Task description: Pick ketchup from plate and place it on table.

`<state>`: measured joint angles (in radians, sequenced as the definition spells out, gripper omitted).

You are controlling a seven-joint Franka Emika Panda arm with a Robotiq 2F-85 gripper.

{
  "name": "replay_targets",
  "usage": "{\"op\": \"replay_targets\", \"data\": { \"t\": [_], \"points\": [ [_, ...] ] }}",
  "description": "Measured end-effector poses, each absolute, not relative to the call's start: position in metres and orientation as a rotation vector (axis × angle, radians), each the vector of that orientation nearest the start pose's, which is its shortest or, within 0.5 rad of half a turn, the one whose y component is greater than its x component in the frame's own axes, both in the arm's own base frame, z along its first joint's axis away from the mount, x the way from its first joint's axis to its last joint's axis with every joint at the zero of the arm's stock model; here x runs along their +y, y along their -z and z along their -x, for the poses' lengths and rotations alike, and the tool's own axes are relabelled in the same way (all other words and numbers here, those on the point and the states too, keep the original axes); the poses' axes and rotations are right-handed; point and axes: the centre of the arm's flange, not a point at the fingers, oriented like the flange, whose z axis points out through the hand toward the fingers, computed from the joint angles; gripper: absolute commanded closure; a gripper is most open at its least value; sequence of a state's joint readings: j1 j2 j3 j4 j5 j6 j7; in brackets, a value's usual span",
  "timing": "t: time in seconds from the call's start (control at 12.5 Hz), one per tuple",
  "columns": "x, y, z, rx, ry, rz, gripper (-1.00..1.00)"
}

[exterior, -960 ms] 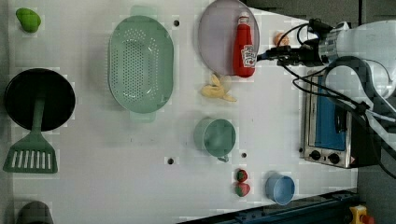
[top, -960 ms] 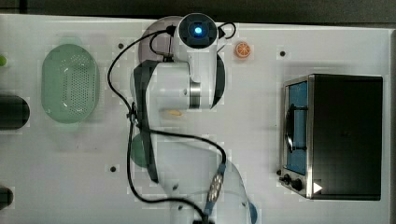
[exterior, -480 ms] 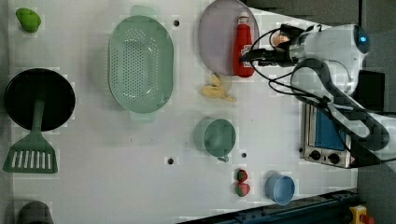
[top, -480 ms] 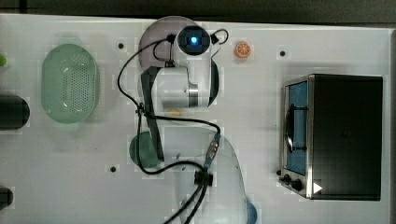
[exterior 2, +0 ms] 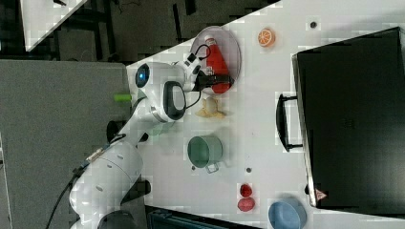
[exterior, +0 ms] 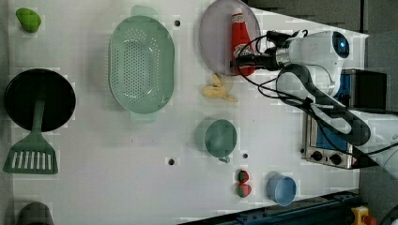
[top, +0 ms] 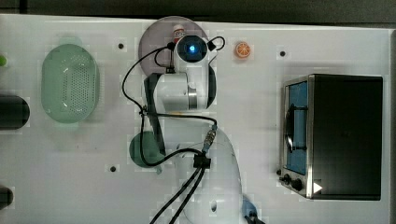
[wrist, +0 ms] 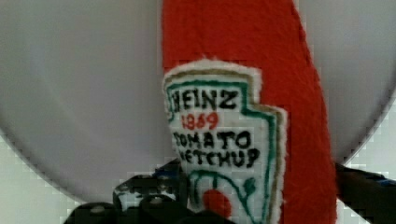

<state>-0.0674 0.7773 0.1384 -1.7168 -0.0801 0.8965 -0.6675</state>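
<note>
Ketchup [exterior: 240, 40] lies flat on plate [exterior: 213, 33], label up. Gripper [exterior: 241, 61] at bottle base; fingers [wrist: 140, 205] spread wide, straddling body, ready for closure. Free bench [exterior: 141, 154] nearby for placement.

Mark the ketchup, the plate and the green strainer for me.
ketchup [exterior: 240, 33]: left view, on its red body below the cap.
plate [exterior: 213, 37]: left view, on bare mauve surface beside the bottle.
green strainer [exterior: 141, 63]: left view, on its perforated floor.
</note>
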Motion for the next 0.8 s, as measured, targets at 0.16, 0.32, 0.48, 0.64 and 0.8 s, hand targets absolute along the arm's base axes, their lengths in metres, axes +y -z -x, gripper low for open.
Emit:
{"op": "replay_targets", "data": {
  "t": [0.16, 0.32, 0.48, 0.64, 0.8],
  "points": [
    [0.043, -0.143, -0.667, 0.031, -0.017, 3.090, -0.93],
    [0.046, -0.147, -0.671, 0.038, 0.028, 3.081, -0.43],
    [0.047, -0.152, -0.675, 0.034, 0.055, 3.079, -0.27],
    [0.047, -0.153, -0.676, 0.034, 0.056, 3.080, -0.26],
    [0.046, -0.155, -0.677, 0.034, 0.058, 3.080, -0.27]
  ]
}}
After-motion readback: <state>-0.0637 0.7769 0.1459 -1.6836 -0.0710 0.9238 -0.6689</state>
